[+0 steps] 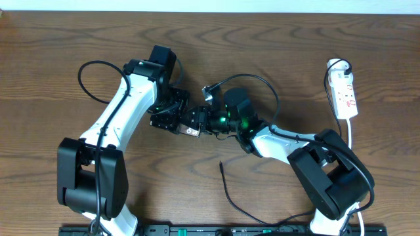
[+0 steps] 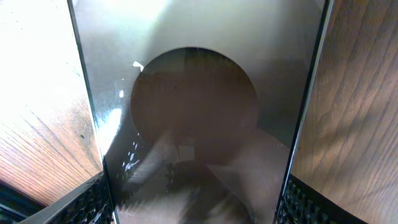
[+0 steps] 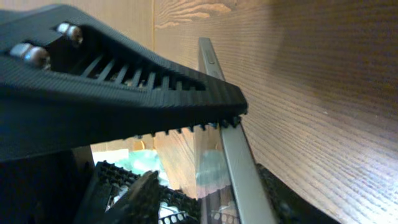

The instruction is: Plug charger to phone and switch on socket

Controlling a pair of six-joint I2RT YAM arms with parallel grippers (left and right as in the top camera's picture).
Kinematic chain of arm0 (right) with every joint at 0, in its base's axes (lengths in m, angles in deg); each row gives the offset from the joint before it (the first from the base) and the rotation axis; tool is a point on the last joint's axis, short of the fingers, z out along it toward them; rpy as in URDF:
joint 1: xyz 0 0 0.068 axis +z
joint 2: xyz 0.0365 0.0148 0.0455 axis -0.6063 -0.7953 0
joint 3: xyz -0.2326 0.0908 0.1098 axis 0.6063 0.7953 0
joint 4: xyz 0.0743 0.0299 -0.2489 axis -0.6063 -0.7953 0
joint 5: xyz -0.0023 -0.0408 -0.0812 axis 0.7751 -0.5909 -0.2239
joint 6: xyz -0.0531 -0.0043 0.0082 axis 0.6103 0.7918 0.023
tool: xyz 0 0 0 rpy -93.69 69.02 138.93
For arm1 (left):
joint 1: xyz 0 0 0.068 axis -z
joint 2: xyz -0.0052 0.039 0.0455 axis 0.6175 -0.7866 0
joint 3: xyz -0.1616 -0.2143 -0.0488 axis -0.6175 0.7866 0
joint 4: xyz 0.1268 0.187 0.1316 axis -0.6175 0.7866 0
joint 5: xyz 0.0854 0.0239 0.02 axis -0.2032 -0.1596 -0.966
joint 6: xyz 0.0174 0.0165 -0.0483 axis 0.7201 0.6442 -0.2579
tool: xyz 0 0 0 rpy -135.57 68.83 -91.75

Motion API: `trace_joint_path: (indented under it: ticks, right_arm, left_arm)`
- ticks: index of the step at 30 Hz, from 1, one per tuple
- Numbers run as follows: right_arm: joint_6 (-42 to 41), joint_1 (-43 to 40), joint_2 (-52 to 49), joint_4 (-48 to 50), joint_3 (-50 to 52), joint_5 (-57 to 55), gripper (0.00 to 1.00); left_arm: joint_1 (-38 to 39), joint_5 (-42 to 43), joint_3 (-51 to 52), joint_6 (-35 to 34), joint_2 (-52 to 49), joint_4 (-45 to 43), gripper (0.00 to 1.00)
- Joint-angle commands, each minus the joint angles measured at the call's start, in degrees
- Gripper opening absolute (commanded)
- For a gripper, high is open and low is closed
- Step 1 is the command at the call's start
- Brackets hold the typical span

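The phone [image 1: 182, 120], a dark slab, is held just above the table's middle between both grippers. My left gripper [image 1: 167, 110] is shut on it; in the left wrist view the phone [image 2: 199, 93] fills the frame between the two finger pads [image 2: 196, 208]. My right gripper [image 1: 209, 121] closes on the phone's other end; the right wrist view shows its silver edge [image 3: 239, 168] between my fingers [image 3: 217, 199]. The charger's thin black cable [image 1: 231, 196] lies loose at the front, its tip [image 1: 222, 165] free on the wood. The white socket [image 1: 345, 94] lies at the far right.
The socket's white cord [image 1: 350, 134] runs forward past the right arm's base [image 1: 331, 177]. The left arm's base [image 1: 92, 174] stands at the front left. A black rail [image 1: 216, 229] runs along the front edge.
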Motion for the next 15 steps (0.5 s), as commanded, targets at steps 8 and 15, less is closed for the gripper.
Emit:
trace_joint_path:
  ticks: [8, 15]
  right_arm:
    - [0.1, 0.6, -0.1, 0.0, -0.5, -0.7, 0.25]
    - [0.2, 0.6, -0.1, 0.0, -0.5, -0.9, 0.17]
  left_arm:
    - [0.1, 2.8, -0.2, -2.1, 0.8, 0.4, 0.08]
    - [0.4, 2.8, -0.2, -2.0, 0.8, 0.4, 0.07]
